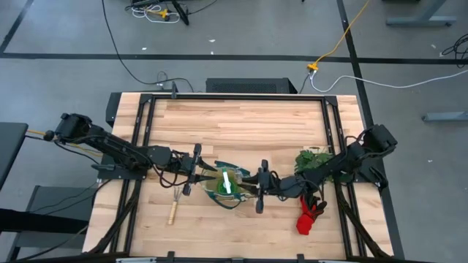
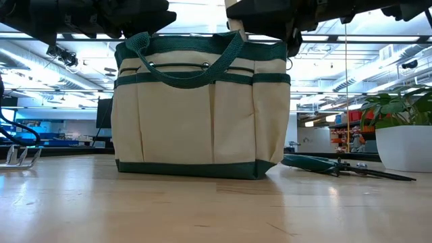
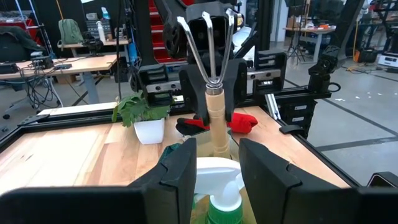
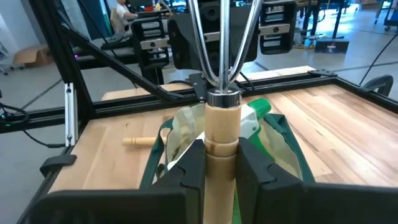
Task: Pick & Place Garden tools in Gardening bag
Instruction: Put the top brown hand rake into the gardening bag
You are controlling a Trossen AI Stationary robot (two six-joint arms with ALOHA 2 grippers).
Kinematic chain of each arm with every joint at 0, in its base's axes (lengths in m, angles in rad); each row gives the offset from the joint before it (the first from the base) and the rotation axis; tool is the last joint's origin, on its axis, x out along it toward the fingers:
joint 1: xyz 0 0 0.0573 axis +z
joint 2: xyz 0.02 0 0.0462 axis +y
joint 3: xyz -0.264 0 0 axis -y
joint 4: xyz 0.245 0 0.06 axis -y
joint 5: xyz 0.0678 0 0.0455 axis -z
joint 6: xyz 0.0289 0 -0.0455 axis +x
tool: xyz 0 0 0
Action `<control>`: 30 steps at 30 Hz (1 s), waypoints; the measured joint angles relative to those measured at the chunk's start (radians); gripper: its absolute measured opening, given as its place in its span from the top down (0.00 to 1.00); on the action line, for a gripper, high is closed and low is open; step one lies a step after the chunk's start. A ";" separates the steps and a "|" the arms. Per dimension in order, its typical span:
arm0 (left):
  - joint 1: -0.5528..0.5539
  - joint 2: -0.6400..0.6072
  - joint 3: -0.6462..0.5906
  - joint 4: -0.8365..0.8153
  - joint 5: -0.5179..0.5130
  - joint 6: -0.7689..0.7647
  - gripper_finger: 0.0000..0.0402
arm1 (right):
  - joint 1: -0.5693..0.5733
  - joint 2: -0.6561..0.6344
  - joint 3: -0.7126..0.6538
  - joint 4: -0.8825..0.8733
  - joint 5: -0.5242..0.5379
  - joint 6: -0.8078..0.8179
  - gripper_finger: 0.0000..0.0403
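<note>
The beige gardening bag (image 2: 196, 121) with green trim stands upright on the table (image 1: 219, 196). The green spray bottle with its white nozzle (image 3: 217, 171) stands inside it (image 1: 227, 183). My left gripper (image 1: 210, 175) is open at the bag's left rim, with its fingers just short of the nozzle (image 3: 217, 155). My right gripper (image 1: 248, 187) is shut on a wooden-handled rake (image 4: 221, 124) over the bag's right side. A second rake (image 1: 174, 208) lies flat on the table left of the bag. The red-black gloves (image 1: 308, 218) and dark shears (image 2: 331, 164) lie to the bag's right. My right gripper pinches the rake's wooden handle (image 4: 221, 146) between its two fingers, a little below the metal collar. The fingers come level from the table's right and lie across the handle. The rake stands upright with its tines (image 3: 211, 43) up. Its lower end goes down into the bag's mouth.
A leafy plant in a white pot (image 1: 314, 157) stands at the right, behind the gloves. Black rails (image 1: 146, 131) frame the table. Bare wood lies at the far half (image 1: 234, 124) and along the near edge.
</note>
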 joint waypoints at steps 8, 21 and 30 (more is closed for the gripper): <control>0.000 0.000 0.000 -0.002 0.000 0.000 0.69 | 0.000 0.058 0.001 0.008 0.014 0.017 0.89; 0.000 0.000 0.000 -0.007 0.000 0.000 0.69 | 0.000 0.058 0.001 -0.001 0.021 0.014 0.82; 0.000 0.000 0.000 -0.007 0.000 0.000 0.69 | 0.000 0.058 0.001 -0.004 0.014 0.009 0.76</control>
